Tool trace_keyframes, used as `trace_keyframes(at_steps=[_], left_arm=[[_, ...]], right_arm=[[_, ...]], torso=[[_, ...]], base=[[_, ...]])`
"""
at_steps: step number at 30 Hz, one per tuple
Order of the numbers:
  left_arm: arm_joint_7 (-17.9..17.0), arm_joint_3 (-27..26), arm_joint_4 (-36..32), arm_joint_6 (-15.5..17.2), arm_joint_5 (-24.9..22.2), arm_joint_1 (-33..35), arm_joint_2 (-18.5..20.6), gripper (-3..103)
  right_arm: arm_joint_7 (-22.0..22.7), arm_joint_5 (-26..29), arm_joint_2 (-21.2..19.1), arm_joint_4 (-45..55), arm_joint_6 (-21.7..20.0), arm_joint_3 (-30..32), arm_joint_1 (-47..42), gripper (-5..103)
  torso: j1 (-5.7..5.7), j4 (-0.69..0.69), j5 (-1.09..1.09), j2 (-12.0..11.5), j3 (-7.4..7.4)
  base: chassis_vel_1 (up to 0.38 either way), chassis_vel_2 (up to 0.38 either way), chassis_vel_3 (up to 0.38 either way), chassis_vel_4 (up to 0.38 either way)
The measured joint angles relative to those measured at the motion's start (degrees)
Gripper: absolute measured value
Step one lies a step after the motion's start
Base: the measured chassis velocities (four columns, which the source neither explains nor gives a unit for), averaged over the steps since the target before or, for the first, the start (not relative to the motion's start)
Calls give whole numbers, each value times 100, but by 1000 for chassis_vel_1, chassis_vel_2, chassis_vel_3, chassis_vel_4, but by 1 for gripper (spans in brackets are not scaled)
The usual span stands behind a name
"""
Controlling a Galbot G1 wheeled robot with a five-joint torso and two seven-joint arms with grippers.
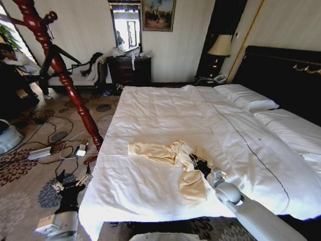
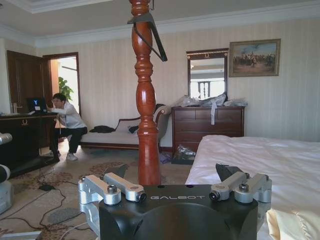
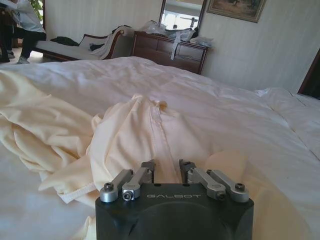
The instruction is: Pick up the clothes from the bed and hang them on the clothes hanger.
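Little of the task looks done. At the left, the left pincer (image 1: 70, 187) is held up off the bed's edge, spread wide and empty. The clothes hanger (image 2: 148, 34) hangs high on the red wooden stand (image 2: 145, 100) beside the bed (image 1: 165, 115), bare. Further right, the clothes (image 1: 173, 155) lie crumpled on the duvet. The right pincer (image 3: 167, 170) rests at the shirt, jaws narrowed to a small gap; whether fabric is pinched is hard to tell.

Bright daylight, bowed wide-angle edges.
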Motion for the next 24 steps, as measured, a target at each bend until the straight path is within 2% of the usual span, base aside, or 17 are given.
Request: trace_keyframes(at_steps=[2, 6, 8, 10, 14, 15, 17, 18, 21, 22, 24], left_arm=[[0, 2, 1, 0, 0, -3, -1, 100], [0, 17, 25, 0, 5, -19, -9, 100], [0, 21, 31, -1, 8, -21, -12, 100], [0, 26, 38, -1, 13, -25, -15, 100], [0, 26, 47, -2, 16, -29, -16, 100], [0, 25, 49, -2, 16, -30, -15, 100], [-1, 25, 53, -3, 19, -31, -17, 100], [-1, 25, 53, -3, 19, -31, -17, 100], [-1, 26, 61, -5, 26, -35, -24, 100], [-1, 26, 61, -5, 26, -35, -24, 100], [-2, 27, 70, -5, 28, -41, -25, 100]], right_arm=[[1, -14, 12, -13, 0, -1, -7, 30], [2, -27, 29, -67, 2, 0, 5, 51], [0, -27, 29, -79, 2, 0, 16, 51], [-3, -27, 32, -101, 4, 0, 38, 66], [-7, -26, 63, -151, 8, -23, 87, 52], [-8, -26, 68, -159, 10, -31, 96, 52], [-9, -25, 78, -175, 12, -50, 120, 41], [-9, -25, 78, -175, 12, -50, 120, 41], [-10, -22, 91, -187, 30, -59, 159, 25], [-10, -22, 91, -187, 30, -59, 159, 25], [-10, -15, 89, -177, 75, -46, 156, 14]], torso=[[0, 0, 0, 0, 0], [0, 0, 0, 0, 0], [0, 0, 0, 0, 0], [0, 0, 0, 0, 0], [0, 0, 0, 0, 0], [0, 0, 0, 0, 0], [0, 0, 0, 0, 0], [0, 0, 0, 0, 0], [0, 0, 0, 0, 0], [0, 0, 0, 0, 0], [0, 0, 0, 0, 0]], base=[[0, 0, 0, 0], [0, 0, 0, 0], [0, 0, 0, 0], [0, 0, 0, 0], [0, 0, 0, 0], [0, 0, 0, 0], [0, 0, 0, 0], [0, 0, 0, 0], [0, 0, 0, 0], [0, 0, 0, 0], [0, 0, 0, 0]])
